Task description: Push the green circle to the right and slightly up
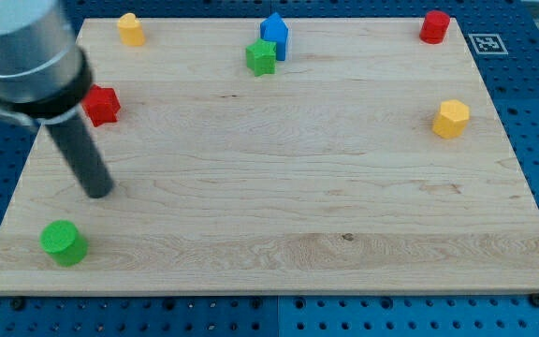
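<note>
The green circle [64, 242] stands near the board's bottom left corner. My tip [97, 192] is on the board just above it and a little to its right, apart from it. The rod slants up to the view's left, where the arm's grey body covers part of the red star [104, 104].
A green star [261, 57] touches a blue block [274, 35] at the top centre. A yellow block [130, 28] sits at the top left, a red cylinder [434, 26] at the top right, a yellow hexagon [451, 119] at the right. The wooden board [298, 206] lies on a blue pegboard.
</note>
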Controlling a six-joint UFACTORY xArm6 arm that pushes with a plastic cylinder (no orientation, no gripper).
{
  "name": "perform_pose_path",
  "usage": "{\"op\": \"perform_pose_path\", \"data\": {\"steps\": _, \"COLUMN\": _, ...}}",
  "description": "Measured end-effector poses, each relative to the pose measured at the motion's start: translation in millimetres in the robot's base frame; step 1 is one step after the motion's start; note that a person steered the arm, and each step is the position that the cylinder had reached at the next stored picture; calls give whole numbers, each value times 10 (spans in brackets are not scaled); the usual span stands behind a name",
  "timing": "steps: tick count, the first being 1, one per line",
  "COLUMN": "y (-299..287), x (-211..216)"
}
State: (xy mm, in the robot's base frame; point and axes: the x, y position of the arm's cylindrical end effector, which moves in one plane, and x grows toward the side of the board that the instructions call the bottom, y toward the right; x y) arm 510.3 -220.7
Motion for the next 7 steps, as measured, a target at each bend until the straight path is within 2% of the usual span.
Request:
{"op": "perform_pose_path", "data": {"steps": 1, "y": -427, "x": 104}}
{"op": "perform_pose_path", "data": {"steps": 2, "y": -561, "x": 639}}
{"op": "perform_pose_path", "data": {"steps": 3, "y": -608, "x": 811}}
{"op": "perform_pose_path", "data": {"steps": 4, "y": -607, "x": 811}}
{"op": "perform_pose_path", "data": {"steps": 5, "y": -478, "x": 811}}
{"op": "perform_pose_path", "data": {"steps": 7, "y": 153, "x": 813}}
